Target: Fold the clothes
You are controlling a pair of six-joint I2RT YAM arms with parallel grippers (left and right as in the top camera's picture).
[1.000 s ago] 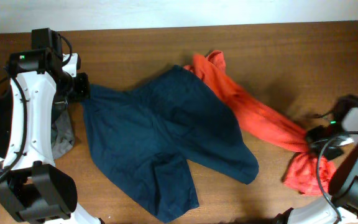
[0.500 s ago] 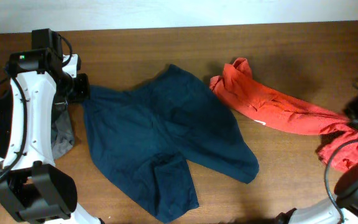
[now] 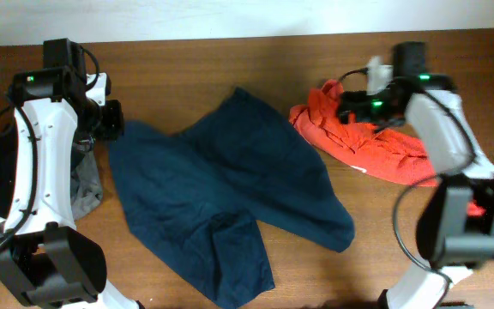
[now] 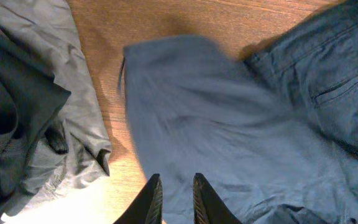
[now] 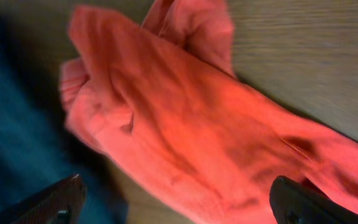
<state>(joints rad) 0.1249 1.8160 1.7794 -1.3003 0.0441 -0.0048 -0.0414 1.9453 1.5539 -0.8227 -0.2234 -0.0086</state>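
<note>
The clothes are a dark navy pair of shorts (image 3: 230,184) spread flat mid-table and an orange-red garment (image 3: 380,146) bunched to their right, apart from them. My left gripper (image 3: 112,120) hovers at the shorts' left corner. In the left wrist view its fingers (image 4: 175,180) stand a narrow gap apart with nothing between them, and the blurred blue cloth (image 4: 229,124) lies below. My right gripper (image 3: 348,103) hangs over the orange garment's left end. Seen from the right wrist, it (image 5: 178,186) is wide open above the orange cloth (image 5: 185,118) and holds nothing.
A grey garment (image 3: 88,184) lies crumpled at the table's left edge beside the left arm, also visible as grey cloth (image 4: 48,93) in the left wrist view. Bare wooden table (image 3: 187,69) shows behind the shorts.
The orange garment was pulled right, off the shorts, then let go. My right arm swung in over its left end and opened wide. My left jaws parted slightly and the shorts' corner dropped.
</note>
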